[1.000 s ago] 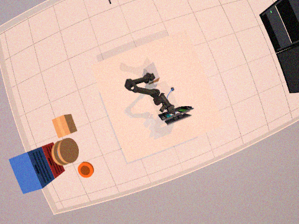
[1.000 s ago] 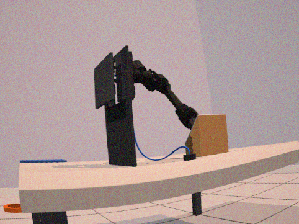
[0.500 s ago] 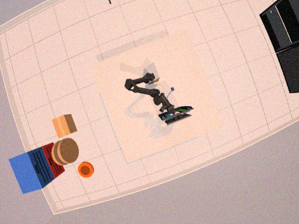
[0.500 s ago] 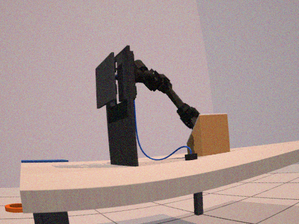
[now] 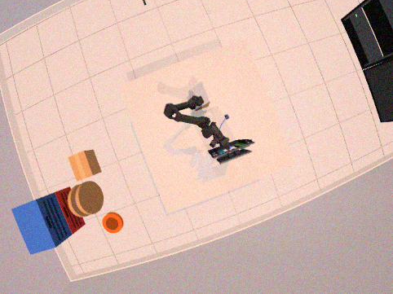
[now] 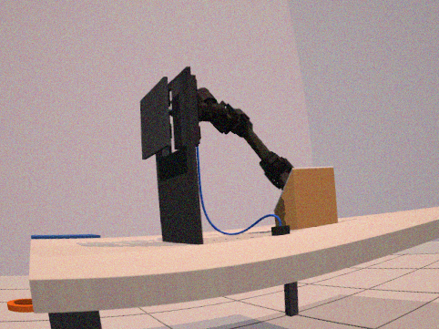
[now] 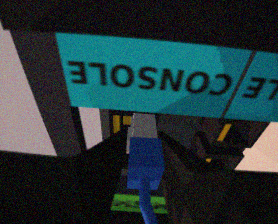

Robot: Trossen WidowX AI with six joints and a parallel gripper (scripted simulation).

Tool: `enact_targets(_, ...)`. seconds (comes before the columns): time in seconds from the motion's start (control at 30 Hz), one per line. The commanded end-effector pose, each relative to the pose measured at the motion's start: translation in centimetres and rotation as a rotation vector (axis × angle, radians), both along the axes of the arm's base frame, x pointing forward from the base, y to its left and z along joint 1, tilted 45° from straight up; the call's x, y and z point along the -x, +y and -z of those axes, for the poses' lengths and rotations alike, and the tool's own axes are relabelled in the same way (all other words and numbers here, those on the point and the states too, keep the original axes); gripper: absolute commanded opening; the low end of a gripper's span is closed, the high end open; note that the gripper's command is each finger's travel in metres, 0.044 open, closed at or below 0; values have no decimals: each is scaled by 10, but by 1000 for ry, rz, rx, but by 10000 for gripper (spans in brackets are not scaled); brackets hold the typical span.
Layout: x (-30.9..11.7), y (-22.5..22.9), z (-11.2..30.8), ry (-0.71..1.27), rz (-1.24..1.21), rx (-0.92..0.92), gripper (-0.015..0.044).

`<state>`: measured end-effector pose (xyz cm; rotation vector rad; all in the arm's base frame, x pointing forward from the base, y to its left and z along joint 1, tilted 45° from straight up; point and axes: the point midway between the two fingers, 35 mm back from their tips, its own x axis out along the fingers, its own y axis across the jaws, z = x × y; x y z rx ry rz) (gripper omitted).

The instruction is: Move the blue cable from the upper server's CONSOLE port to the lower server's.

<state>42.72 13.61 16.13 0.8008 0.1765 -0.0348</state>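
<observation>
The gripper is clamped on the blue plug, just beside the teal CONSOLE label. The blue cable hangs in a curve down to a small black block.

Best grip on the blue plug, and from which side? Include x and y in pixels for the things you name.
Probably the boxy blue body of the plug (image 7: 146,159), one finger on each flank, coming from the cable side: its clear nose points away toward the port, while the blue cable (image 6: 205,207) (image 7: 146,207) trails from its rear.
</observation>
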Motion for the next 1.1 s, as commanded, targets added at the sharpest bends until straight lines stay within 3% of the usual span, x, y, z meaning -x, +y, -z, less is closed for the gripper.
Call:
enact_targets(0.0,0,0,0,0,2,0,19)
enact_targets(1.07,11,1,0,-6,-3,3,0)
